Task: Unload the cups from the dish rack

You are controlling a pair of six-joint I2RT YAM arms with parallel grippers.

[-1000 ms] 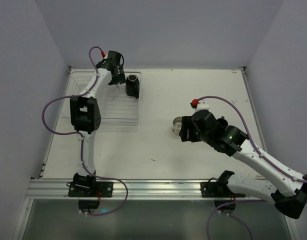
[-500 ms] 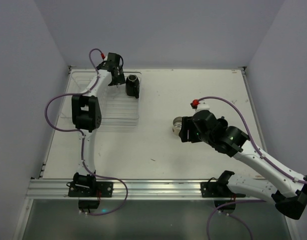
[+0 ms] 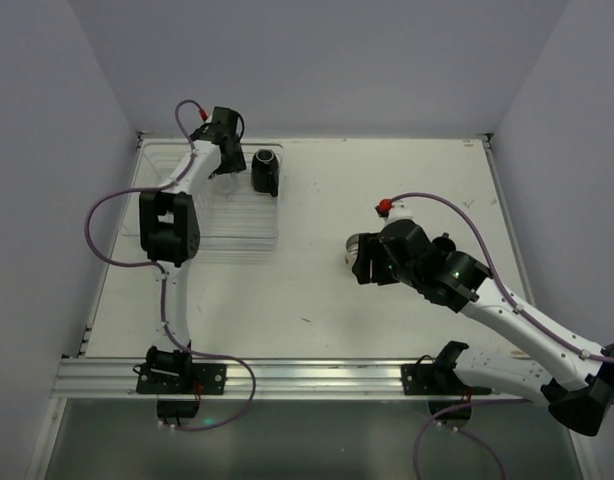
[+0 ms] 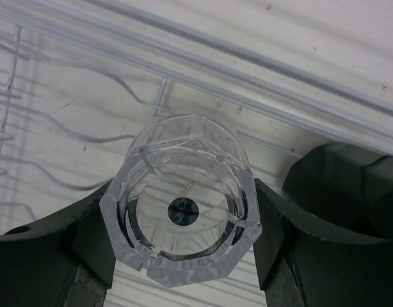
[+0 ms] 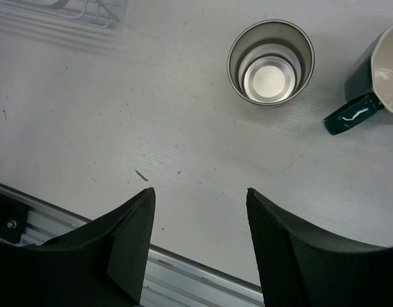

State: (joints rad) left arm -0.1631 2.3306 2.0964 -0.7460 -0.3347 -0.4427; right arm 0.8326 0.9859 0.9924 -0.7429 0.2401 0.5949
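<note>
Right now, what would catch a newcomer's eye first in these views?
The clear faceted cup, held in the left gripper over the dish rack, fills the left wrist view. Ahead of the open right gripper, a steel cup and a dark teal mug stand upright on the table. A black mug sits at the rack's far right corner.

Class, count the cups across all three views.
4: a clear cup in the left gripper, a black mug at the dish rack's right edge, a steel cup and teal mug on the table. Others may be hidden.
</note>
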